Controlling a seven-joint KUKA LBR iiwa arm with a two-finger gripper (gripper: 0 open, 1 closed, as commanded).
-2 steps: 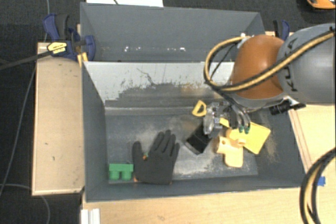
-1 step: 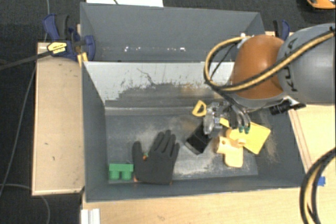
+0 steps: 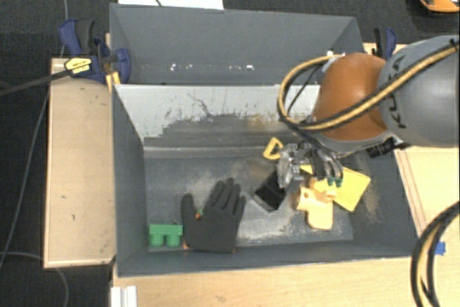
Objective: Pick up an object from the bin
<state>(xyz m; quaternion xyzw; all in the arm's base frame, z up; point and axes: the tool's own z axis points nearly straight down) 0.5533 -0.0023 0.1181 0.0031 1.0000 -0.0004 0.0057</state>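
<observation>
**A:** What lies nearest in the bin (image 3: 129,176)?

**B:** By the front wall there is a green block (image 3: 165,235) in the left corner. A black glove (image 3: 215,216) lies flat just beside it. Both are well apart from the arm, so I judge neither is the target.

**A:** And further in?

**B:** A small black block (image 3: 269,195) lies mid-floor. To its right a pale yellow piece (image 3: 317,208) touches a brighter yellow sheet (image 3: 353,187). The tool (image 3: 309,178) hangs low over those two yellow things, with the black block just to its left.

**A:** Is it spread, or pinching something?

**B:** I cannot tell, because the orange wrist cover and cables crowd it. I see nothing held.

**A:** Why hover there?

**B:** My guess is that those things lie on open floor, away from the walls, so a straight descent has room. The overlapping yellow pieces could shift together, though.

**A:** Anything beyond?

**B:** A small yellow ring (image 3: 273,149) lies near the foot of the far sloping wall, which looks a more awkward spot to reach.
</observation>
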